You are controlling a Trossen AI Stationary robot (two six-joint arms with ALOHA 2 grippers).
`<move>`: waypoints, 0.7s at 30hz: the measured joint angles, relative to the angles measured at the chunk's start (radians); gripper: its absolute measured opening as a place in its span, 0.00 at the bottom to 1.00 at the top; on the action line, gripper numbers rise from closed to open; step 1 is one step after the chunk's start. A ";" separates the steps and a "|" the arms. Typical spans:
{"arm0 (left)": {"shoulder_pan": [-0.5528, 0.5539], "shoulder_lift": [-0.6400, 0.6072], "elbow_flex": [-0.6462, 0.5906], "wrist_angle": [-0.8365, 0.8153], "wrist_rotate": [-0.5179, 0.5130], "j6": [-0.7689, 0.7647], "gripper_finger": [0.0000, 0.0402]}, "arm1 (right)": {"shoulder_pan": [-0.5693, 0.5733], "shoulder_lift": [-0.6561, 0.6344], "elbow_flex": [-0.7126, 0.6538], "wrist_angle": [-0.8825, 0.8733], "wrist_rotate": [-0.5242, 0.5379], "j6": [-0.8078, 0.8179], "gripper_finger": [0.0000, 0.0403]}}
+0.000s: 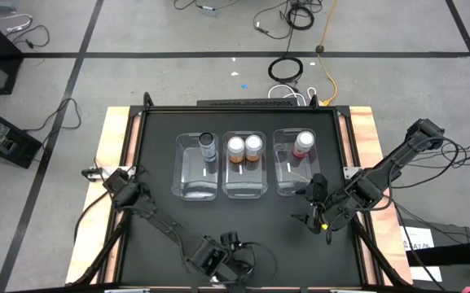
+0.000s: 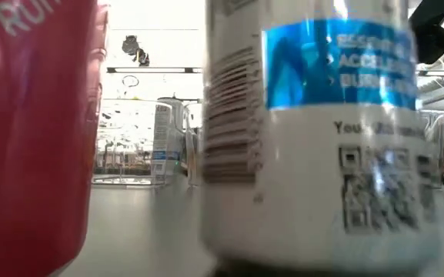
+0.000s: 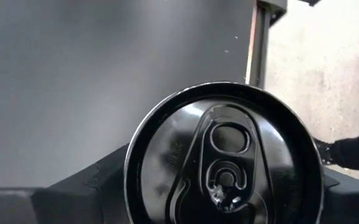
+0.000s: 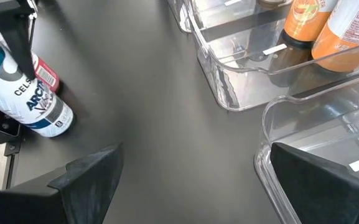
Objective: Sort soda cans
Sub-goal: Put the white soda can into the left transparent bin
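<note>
1. Aluminium, silver-white soda can [image 3: 226, 162] with a dark lid is held up off the table at its near edge, in the left gripper [image 1: 228, 244].
2. Probably light, rigid, slick-walled and easily dented: grasp mid-body, gently.
3. Right gripper [image 4: 191, 180] hangs wide open just beside the right-hand clear plastic bin [image 1: 287, 185].

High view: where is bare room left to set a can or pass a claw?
Free: the front half of each clear bin, and the black mat left of the bins. Crowded: the front edge, where the left claw grips a silver can beside a pink can.
</note>
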 joint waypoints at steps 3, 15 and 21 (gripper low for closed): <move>0.014 0.000 0.029 -0.009 -0.003 0.001 0.72 | 0.000 0.000 0.000 0.000 0.000 0.001 0.98; 0.104 -0.001 0.240 -0.298 -0.004 0.066 0.73 | 0.000 0.000 0.000 0.001 0.000 0.004 0.98; 0.148 -0.070 0.285 -0.382 -0.004 0.122 0.73 | 0.000 0.000 0.000 0.001 0.000 0.004 0.98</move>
